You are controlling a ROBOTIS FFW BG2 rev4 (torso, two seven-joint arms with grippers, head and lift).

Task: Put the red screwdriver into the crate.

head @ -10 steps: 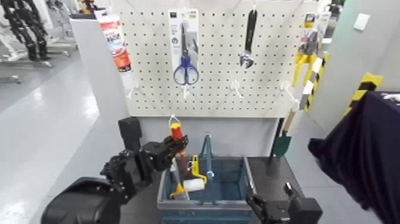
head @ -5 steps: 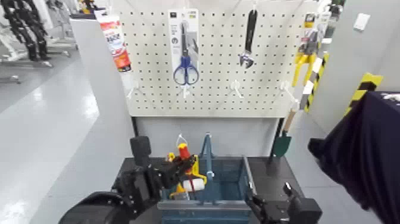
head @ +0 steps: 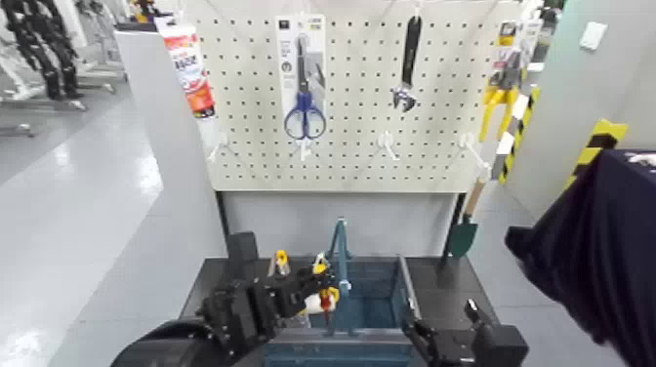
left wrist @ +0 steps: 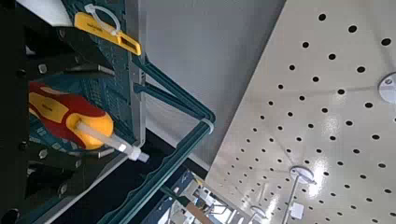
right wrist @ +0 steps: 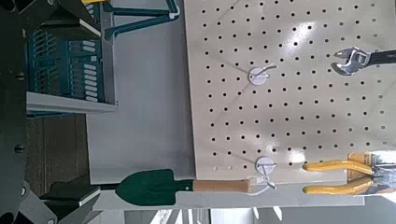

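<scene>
The red screwdriver (head: 329,292) has a red handle with a yellow band. My left gripper (head: 314,283) is opening around it low inside the blue-teal crate (head: 379,305), just left of the upright centre handle (head: 340,252). In the left wrist view the screwdriver's handle (left wrist: 63,116) lies between the dark fingers (left wrist: 47,61), with the crate's rim and handle (left wrist: 177,105) beyond it. The thin shaft is hidden. My right gripper (head: 436,344) is parked low at the crate's front right corner, open and empty.
A pegboard (head: 361,146) stands behind the crate with blue scissors (head: 305,109), a wrench (head: 406,68), yellow-handled pliers (head: 501,93) and a green trowel (head: 462,232). A yellow-handled tool (left wrist: 108,33) lies in the crate. A draped dark cloth (head: 595,254) is at the right.
My left gripper has carried the red screwdriver right and down, from upright above the crate's left rim to low inside the crate beside the centre handle. The right arm has not moved.
</scene>
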